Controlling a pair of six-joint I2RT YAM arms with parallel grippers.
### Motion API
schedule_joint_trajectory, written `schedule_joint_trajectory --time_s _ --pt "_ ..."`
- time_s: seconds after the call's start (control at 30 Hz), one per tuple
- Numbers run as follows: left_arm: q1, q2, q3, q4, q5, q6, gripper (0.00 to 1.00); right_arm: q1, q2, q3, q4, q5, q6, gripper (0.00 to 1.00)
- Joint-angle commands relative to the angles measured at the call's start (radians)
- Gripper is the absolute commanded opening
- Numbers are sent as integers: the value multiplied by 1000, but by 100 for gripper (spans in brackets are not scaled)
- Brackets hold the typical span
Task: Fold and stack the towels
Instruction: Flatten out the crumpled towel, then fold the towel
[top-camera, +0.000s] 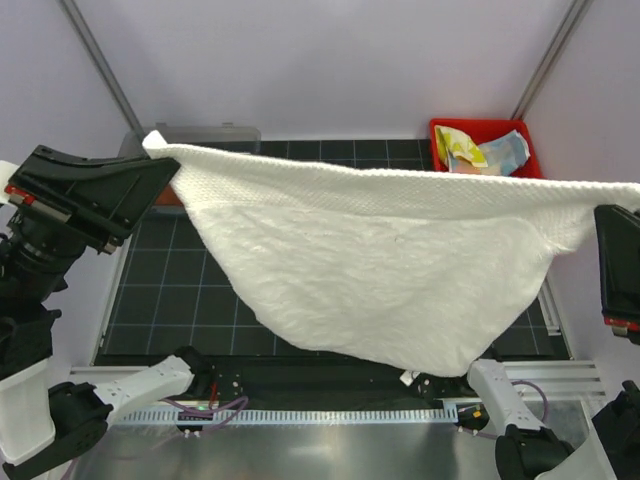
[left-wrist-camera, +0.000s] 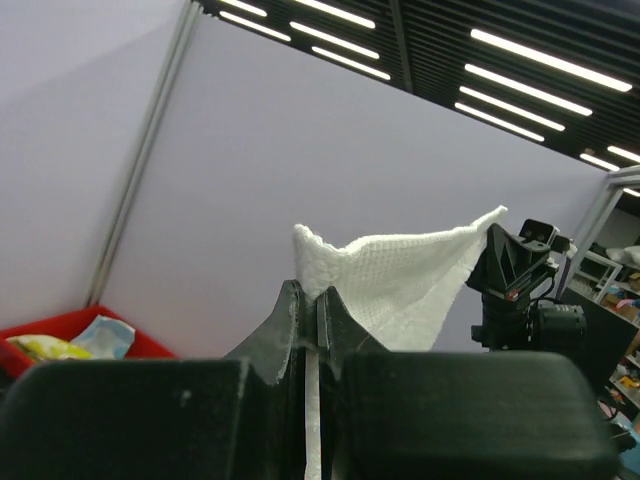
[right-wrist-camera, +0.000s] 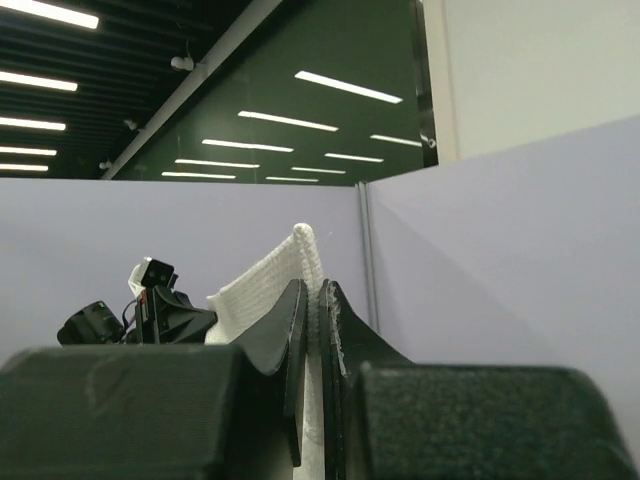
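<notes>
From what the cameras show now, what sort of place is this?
Probably a robot test cell inside a larger hall: plain pale partition walls, long ceiling strip lights above them, and a black gridded mat with a red bin.

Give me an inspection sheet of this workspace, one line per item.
Surface: dark gridded mat, largely hidden under the hanging cloth.
Job's things: white towel stretched in the air between both arms, sagging in the middle; pale yellow towel and light-blue towel lying unfolded in the red bin at the far right.
Clutter: grey container at the far left, partly hidden.
Grippers: left gripper and right gripper each have jaws shut on a top corner of the white towel.
Cables: purple cables by the arm bases.
Surroundings: pale partition walls; ceiling strip lights.
</notes>
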Motion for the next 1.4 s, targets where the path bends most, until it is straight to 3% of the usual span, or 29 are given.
schedule_joint_trajectory --time_s 0.0,0.17,0.37,0.5,0.67,0.8,0.83,1.0,1.2,1.37 --pt "5 18 48 69 15 -37 0 -37 55 80 36 51 71 1" --pt "5 100 152 -108 -182 111 0 -32 111 48 -118 223 -81 1" --pt "5 254 146 -128 -446 350 0 -32 252 -188 84 142 -111 1" --pt "46 416 152 -17 -572 501 0 -32 494 -232 270 93 -125 1" --pt "190 707 230 194 -494 474 0 -26 820 -85 425 -10 -105 1" --pt "278 953 462 232 -445 455 0 0 1093 160 491 -57 -52 1" --pt "285 982 461 259 -439 464 0 8 1172 188 504 -72 -46 1" --pt "353 1104 412 382 -371 440 0 37 1322 210 637 -115 1 1" --pt "416 1093 145 581 -341 418 0 52 1397 149 712 -157 -13 1" --pt "434 1110 120 505 -260 403 0 52 1403 48 766 -189 -27 1"
